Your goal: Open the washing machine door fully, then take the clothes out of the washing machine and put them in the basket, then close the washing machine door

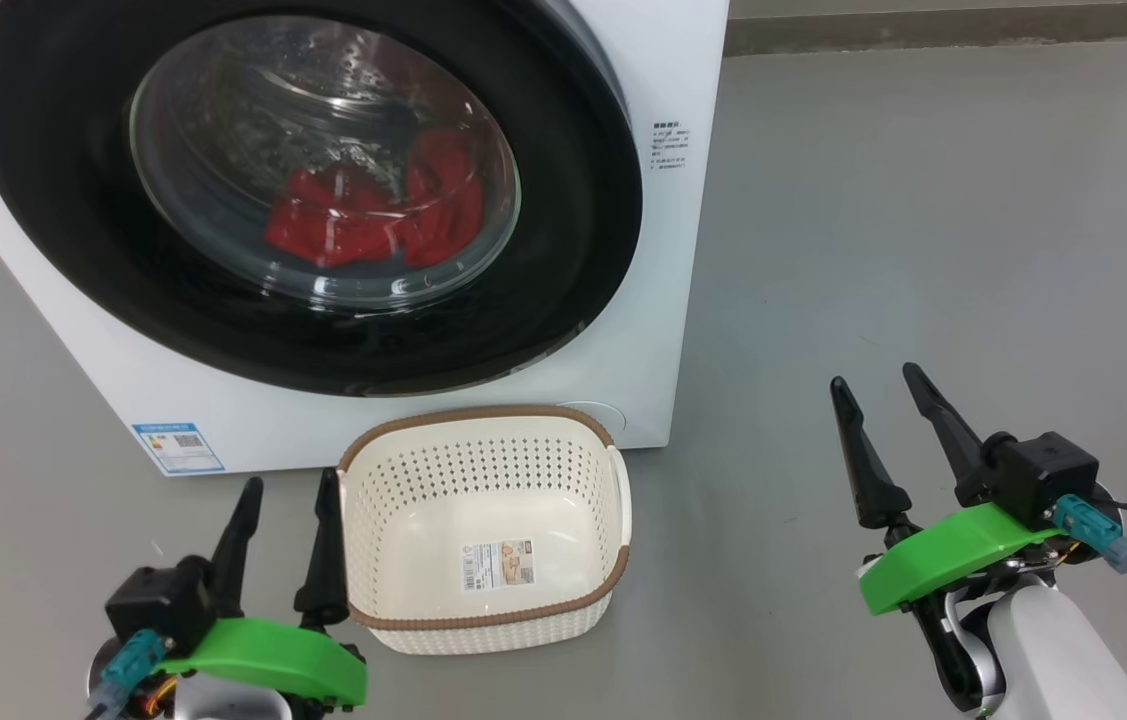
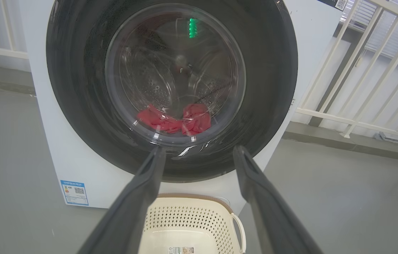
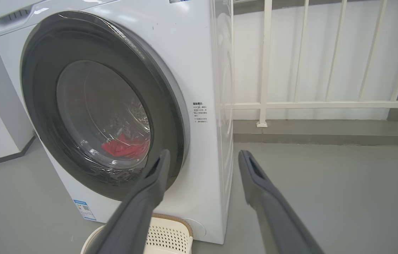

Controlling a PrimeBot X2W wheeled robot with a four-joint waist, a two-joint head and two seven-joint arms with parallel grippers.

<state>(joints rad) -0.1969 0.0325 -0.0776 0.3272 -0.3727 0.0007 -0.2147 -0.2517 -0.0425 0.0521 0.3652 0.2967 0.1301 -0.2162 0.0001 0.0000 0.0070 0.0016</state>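
Left gripper (image 1: 291, 478) spread empty just beside the basket (image 1: 483, 413); right gripper (image 1: 873, 376) parted too, well apart.
Ahead of both, the washing machine door (image 1: 53, 200) sits shut (red clothes (image 1: 373, 215) behind its glass).

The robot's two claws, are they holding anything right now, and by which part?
Nothing is held. The left gripper and right gripper are both open and empty; the clothes lie behind the shut washing machine door.

On floor (image 1: 923, 250), basket (image 1: 483, 445) directly before washing machine (image 1: 683, 80), below door (image 1: 53, 200). Behind door, inside machine: clothes (image 1: 373, 215). Just beside basket's left wall: left gripper (image 1: 290, 482); right gripper (image 1: 873, 375) well apart, rightward.
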